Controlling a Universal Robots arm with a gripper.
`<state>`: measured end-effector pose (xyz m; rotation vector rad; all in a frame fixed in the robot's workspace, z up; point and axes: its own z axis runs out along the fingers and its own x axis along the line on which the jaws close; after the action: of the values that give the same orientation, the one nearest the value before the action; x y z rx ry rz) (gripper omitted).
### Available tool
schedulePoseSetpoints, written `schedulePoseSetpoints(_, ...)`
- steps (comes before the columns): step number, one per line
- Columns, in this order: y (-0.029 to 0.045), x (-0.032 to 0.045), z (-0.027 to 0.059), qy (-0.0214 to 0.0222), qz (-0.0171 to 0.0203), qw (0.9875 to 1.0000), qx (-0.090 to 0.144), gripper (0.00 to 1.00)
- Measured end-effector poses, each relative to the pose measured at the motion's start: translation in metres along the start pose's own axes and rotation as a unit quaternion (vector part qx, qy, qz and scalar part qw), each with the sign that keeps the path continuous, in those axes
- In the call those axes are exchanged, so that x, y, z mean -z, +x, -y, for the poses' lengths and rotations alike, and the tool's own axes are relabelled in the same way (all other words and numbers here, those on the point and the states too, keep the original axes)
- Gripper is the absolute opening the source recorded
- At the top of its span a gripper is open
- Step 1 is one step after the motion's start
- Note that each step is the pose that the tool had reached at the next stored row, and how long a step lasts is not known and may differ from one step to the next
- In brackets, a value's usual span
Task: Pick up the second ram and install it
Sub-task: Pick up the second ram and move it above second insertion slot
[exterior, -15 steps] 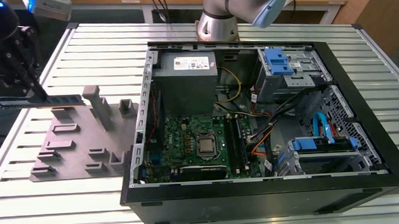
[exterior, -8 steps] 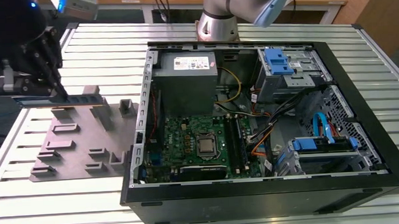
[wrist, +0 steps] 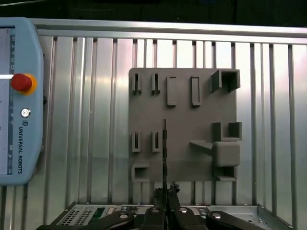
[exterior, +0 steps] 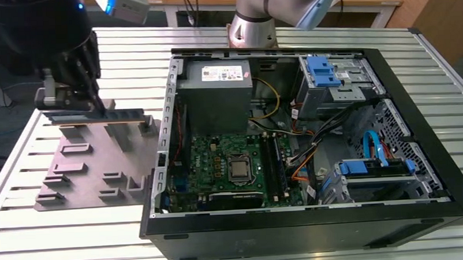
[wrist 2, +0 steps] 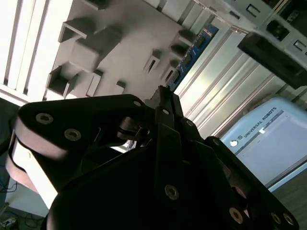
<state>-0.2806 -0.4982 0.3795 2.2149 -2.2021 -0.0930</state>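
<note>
End effector (wrist: 165, 189) tight on second ram (wrist: 164, 143), an edge-on sliver.

Slatted alu table (exterior: 66, 240) carries 3 things. Grey fixture plate (exterior: 90, 164) w/ raised blocks & slots lies flat at exterior view's left. Open black PC case (exterior: 297, 234) lies on its side just beside plate, to its right. Pale-blue teach pendant (wrist: 19, 96) lies at table edge, apart from plate.

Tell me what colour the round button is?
Red. The round button shows best in the first wrist view.
</note>
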Motion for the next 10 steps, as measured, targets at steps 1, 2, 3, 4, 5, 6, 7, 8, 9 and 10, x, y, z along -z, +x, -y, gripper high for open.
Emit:
schedulePoseSetpoints(1,0.0000,0.0002,0.0045,-0.0001,0.0000,1.0000,0.000,0.11)
schedulePoseSetpoints(2,0.0000,0.0003,0.0090,-0.0002,0.0001,1.0000,0.000,0.11)
schedulePoseSetpoints(3,0.0001,0.0006,0.0137,-0.0004,0.0000,1.0000,0.000,0.11)
schedulePoseSetpoints(4,0.0001,0.0009,0.0182,-0.0006,0.0000,1.0000,0.000,0.11)
schedulePoseSetpoints(5,0.0001,0.0011,0.0227,-0.0008,0.0000,1.0000,0.000,0.11)
schedulePoseSetpoints(6,0.0001,0.0013,0.0272,-0.0009,0.0001,1.0000,0.000,0.11)
schedulePoseSetpoints(7,0.0001,0.0016,0.0316,-0.0011,0.0000,1.0000,0.000,0.11)
schedulePoseSetpoints(8,0.0002,0.0018,0.0360,-0.0013,0.0000,1.0000,0.000,0.11)
schedulePoseSetpoints(9,0.0002,0.0020,0.0405,-0.0015,0.0000,1.0000,0.000,0.11)
schedulePoseSetpoints(10,0.0002,0.0022,0.0441,-0.0016,0.0000,1.0000,0.000,0.11)
